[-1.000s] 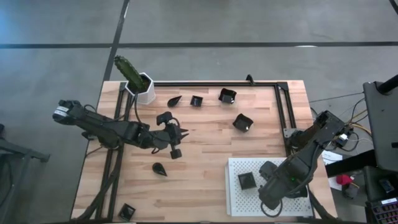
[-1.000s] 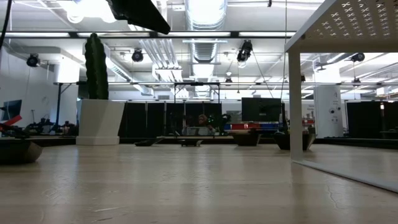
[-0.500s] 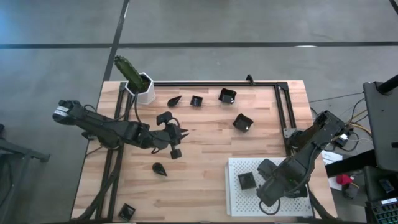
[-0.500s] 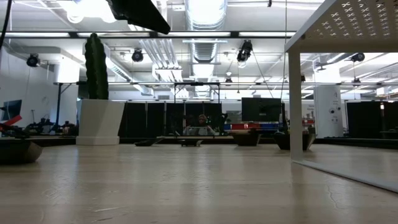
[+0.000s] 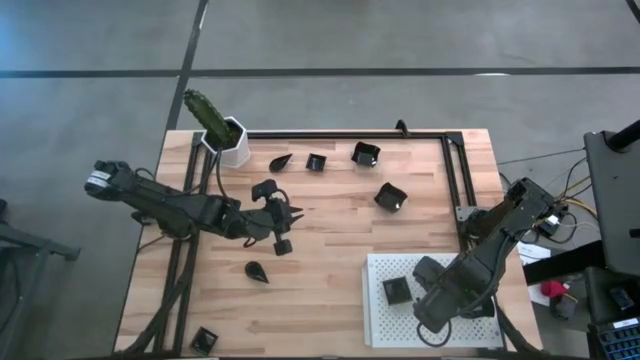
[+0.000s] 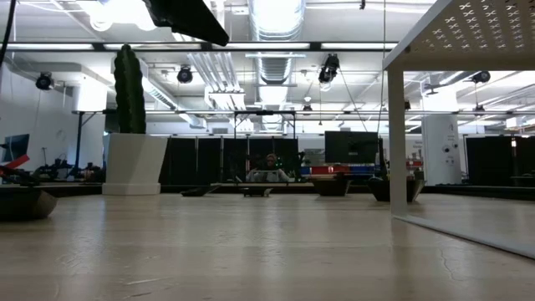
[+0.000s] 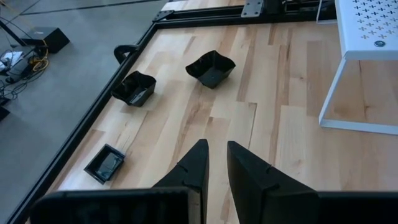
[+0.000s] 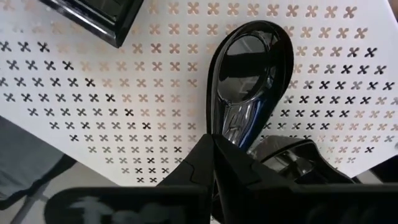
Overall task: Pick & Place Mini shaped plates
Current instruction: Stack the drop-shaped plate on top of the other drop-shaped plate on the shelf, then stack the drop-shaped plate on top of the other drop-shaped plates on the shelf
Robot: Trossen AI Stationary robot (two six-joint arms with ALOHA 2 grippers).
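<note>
Over the last second almost nothing moves; my right gripper [image 8: 214, 146] stays clamped on a teardrop plate [image 8: 249, 74] above the white tray [image 8: 348, 81], release pending; left gripper [image 7: 214, 158] waits mid-table, fingers nearly together, empty.

The middle of the table [image 5: 330, 235] is bare wood, open for a pass between the two arms. Along the far edge stand the cactus pot [image 5: 232, 148] at the left corner, then a leaf plate [image 5: 281, 161] and two square plates [image 5: 316, 162] [image 5: 365, 153], with another [image 5: 391, 197] nearer the centre. The black rail [image 5: 340, 134] rims the far and right sides. The left gripper [image 5: 287, 222] sits mid-left, no plate touching it. A leaf plate [image 5: 257, 271] lies nearer. The white tray [image 5: 380, 325] fills the near right corner, raised on legs, with the right gripper [image 8: 227, 140] over it.
</note>
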